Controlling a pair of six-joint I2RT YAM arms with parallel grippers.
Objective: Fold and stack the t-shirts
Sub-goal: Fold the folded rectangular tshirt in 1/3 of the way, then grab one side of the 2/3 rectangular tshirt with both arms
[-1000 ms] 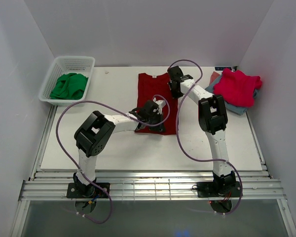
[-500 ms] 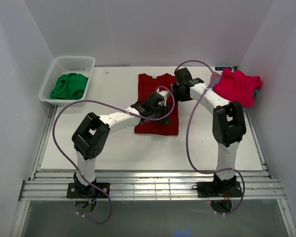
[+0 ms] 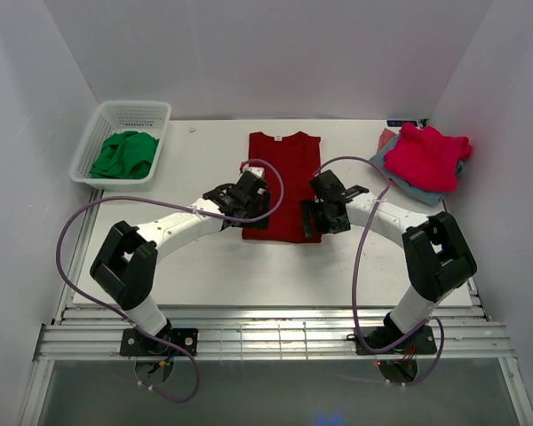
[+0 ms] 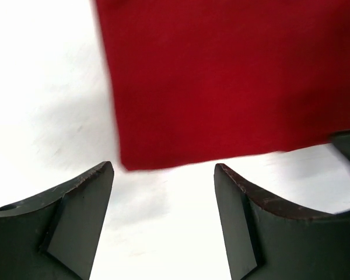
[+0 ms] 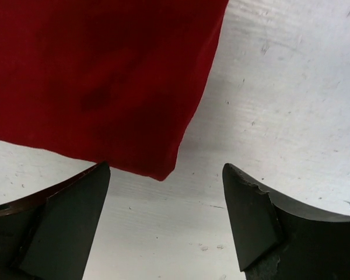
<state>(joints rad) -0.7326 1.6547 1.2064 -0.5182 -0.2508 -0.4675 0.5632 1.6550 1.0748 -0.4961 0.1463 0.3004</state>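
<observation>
The white bench (image 3: 160, 257) carries everything, and the dark red shirt (image 3: 284, 173) lies flat at its middle, collar toward the far wall and hem toward the arms. It is folded into a narrow upright panel with straight side edges.

Both arms reach in toward the red shirt's lower half, the left arm from the left and the right arm from the right.

Well to the right of the red shirt, at the far right of the bench, the pink shirt (image 3: 426, 155) sits bunched on top of the grey-blue shirts (image 3: 426, 193), whose edges show beneath it.

Well to the left of the red shirt stands a white basket (image 3: 124, 111) holding green cloth (image 3: 124, 153).

The left gripper (image 3: 251, 206) hangs over the red shirt's left edge, near the hem. In the left wrist view the left gripper (image 4: 163, 169) has its fingers spread wide with nothing between them, and the red shirt's (image 4: 233, 76) lower left corner lies on the bench just beyond the fingertips.

The right gripper (image 3: 315, 216) hangs at the red shirt's lower right edge. In the right wrist view the right gripper (image 5: 165, 169) is likewise spread and empty, and the red shirt's (image 5: 93, 76) lower right corner lies between the fingertips.
</observation>
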